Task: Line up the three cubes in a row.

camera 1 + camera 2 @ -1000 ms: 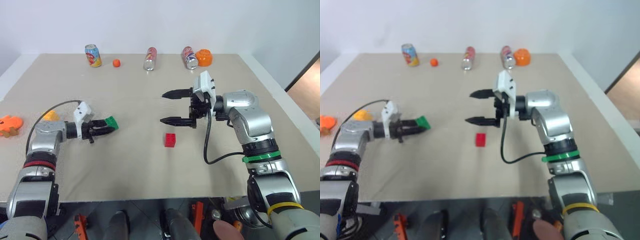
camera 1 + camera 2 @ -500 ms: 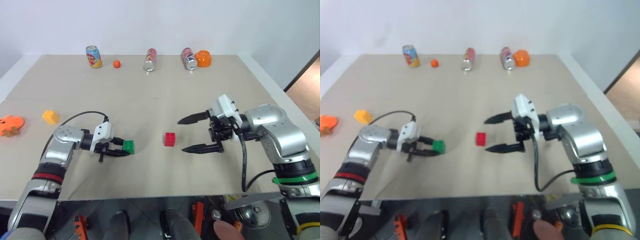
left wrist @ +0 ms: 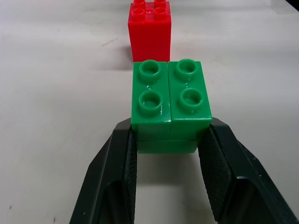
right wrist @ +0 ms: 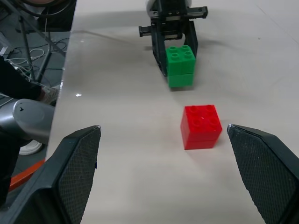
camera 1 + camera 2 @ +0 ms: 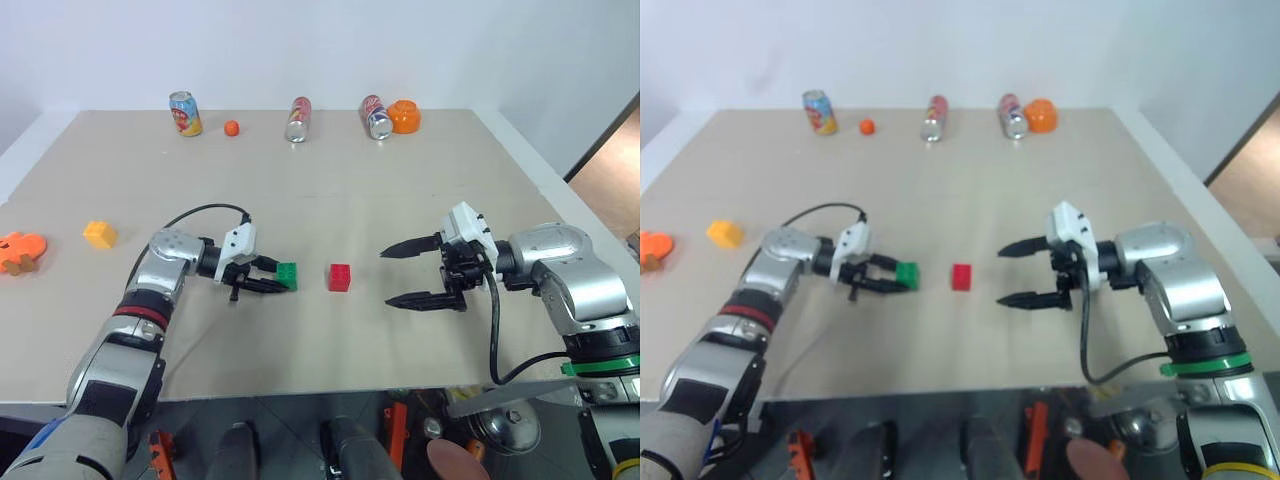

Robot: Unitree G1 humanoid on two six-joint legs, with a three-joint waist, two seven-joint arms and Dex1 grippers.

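Left gripper point(image 5: 275, 280) clamping the green cube point(image 5: 287, 276) between both black fingers, gripping its lower sides so the studded top stays level and uncovered. Hovering low over the beige table point(image 5: 400, 190), possibly just touching it; contact hard to tell. Holding the green cube just beside the red cube point(image 5: 340, 277), a small gap between them, apparently to set it down on the same line.

Right gripper point(image 5: 412, 272) hanging on the other side of the red cube, fingers spread wide, grasping nothing. Pointing toward the red cube but well clear of it, seemingly leaving room for the placement.

Yellow-orange cube point(image 5: 99, 234) sitting far off near the table's left edge, well apart from the other two, close to an orange toy point(image 5: 20, 251) at the very edge. Still needing to be fetched for the row, judging by where it lies.

Along the far edge, away from the work: a standing soda can point(image 5: 185, 112), a small orange ball point(image 5: 232, 127), two cans lying on their sides point(image 5: 299, 118) point(image 5: 376, 116), and an orange pumpkin-faced toy point(image 5: 405, 115) touching the second one. None of these in the way.

Task roughly a third done by this reading: one cube in place, one being delivered, one waiting.
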